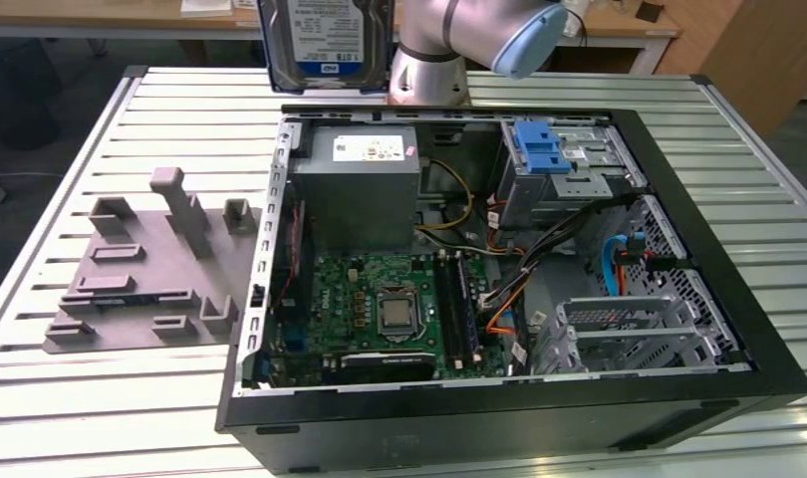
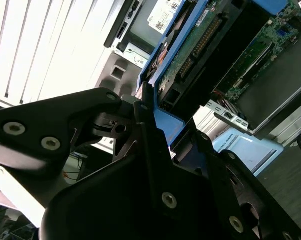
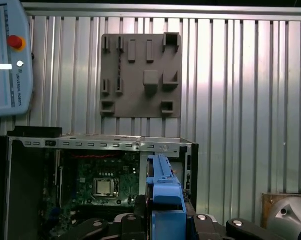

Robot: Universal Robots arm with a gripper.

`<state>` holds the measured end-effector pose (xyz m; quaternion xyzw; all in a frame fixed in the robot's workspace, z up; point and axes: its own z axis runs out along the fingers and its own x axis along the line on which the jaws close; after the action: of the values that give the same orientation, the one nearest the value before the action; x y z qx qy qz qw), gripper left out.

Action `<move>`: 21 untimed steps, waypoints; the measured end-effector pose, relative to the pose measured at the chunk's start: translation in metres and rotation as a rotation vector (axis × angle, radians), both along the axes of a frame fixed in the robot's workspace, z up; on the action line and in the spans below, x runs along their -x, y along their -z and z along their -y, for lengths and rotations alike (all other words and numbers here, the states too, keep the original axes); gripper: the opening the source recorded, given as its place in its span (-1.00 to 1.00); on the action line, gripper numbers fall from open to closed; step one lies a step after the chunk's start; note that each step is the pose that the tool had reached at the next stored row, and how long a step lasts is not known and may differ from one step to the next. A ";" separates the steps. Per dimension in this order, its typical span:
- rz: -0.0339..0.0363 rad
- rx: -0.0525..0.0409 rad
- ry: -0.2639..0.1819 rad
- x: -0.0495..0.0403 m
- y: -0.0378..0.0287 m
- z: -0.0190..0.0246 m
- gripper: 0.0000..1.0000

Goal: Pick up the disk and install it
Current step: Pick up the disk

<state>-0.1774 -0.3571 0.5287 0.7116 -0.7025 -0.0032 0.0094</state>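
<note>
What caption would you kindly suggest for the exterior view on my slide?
Robot arm holding the disk aloft near the open computer case on a slatted table.

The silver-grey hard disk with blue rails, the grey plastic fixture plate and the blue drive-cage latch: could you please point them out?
silver-grey hard disk with blue rails [image 1: 327, 40], exterior view, label face.
grey plastic fixture plate [image 1: 161, 263], exterior view, flat base.
blue drive-cage latch [image 1: 539, 149], exterior view, its middle.

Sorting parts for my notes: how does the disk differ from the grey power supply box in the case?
The disk is held upright in the air, clamped in the gripper; the power supply box sits inside the case. The disk is thin with blue rails; the power supply box is bulky with a white sticker. Both are rectangular.
</note>
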 end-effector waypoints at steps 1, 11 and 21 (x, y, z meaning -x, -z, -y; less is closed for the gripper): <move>0.0000 0.0000 0.000 -0.0002 0.0000 0.0003 -0.27; 0.0000 0.0000 0.000 -0.0039 0.0000 0.0012 -0.27; 0.0000 -0.0081 0.000 -0.0077 0.0000 0.0012 -0.27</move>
<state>-0.1698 -0.3583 0.5287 0.7116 -0.7025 -0.0061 0.0065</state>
